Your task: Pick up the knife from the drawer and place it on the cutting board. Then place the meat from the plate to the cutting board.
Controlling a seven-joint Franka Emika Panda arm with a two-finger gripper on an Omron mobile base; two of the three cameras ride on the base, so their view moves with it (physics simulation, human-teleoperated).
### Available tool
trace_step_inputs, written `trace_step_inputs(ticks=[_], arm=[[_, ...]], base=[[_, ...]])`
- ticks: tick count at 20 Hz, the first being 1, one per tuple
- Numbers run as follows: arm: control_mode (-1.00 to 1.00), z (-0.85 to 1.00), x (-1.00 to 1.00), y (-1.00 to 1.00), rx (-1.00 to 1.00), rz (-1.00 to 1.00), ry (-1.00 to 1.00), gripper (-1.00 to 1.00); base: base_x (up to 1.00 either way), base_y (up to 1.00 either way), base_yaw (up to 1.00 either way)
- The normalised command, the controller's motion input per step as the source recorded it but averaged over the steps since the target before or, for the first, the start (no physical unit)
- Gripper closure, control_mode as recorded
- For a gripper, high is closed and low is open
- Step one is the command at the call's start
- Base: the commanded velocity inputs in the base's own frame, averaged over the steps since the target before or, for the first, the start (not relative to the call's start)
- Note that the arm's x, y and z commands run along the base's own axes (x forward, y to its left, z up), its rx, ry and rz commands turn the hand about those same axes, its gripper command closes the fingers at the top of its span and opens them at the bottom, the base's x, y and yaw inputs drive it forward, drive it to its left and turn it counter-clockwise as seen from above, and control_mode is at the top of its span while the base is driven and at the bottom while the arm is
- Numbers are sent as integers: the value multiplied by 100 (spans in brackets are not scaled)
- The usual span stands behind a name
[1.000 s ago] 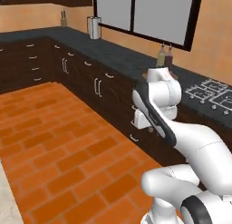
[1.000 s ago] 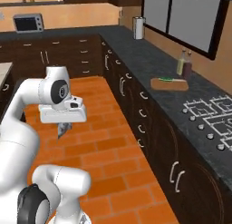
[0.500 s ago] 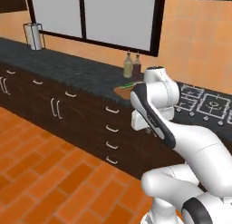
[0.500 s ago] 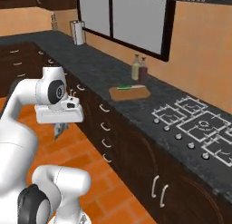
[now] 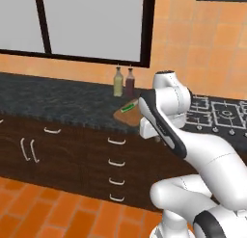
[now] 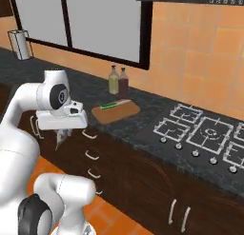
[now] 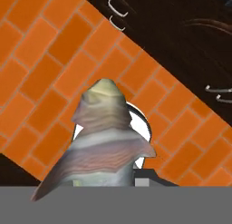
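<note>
My gripper [image 6: 61,133] is shut on the meat [image 7: 107,141], a pale grey-white strip with brownish bands that hangs from the hand over the orange brick floor. In the right base view the meat [image 6: 60,140] dangles in front of the dark cabinets, left of and lower than the cutting board [image 6: 121,112]. The light-brown board [image 5: 126,115] lies on the dark counter. On it rests the knife [image 6: 109,105] with its green handle [image 5: 129,107]. The meat hides my fingertips in the hand view. The plate is out of view.
Two bottles [image 6: 118,81] stand behind the board against the wall. A gas hob [image 6: 205,134] lies to the right on the counter, a paper-towel roll [image 6: 19,44] far left. Shut drawer fronts [image 5: 116,162] with curved silver handles stack below the board; which one is the task's drawer I cannot tell.
The whole picture has shifted: the base has driven and turned toward the counter, so the board and hob now lie close ahead. The gripper stays shut on the meat.
</note>
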Motion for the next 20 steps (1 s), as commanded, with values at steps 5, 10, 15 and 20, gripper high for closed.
trace_step_inputs(ticks=[5,10,15,20], arm=[[100,0,0,0,0,0,0,100],[100,0,0,0,0,0,0,100],[100,0,0,0,0,0,0,100],[100,0,0,0,0,0,0,100]], base=[[99,66,-53],[39,62,-53],[57,57,-54],[61,43,-44]])
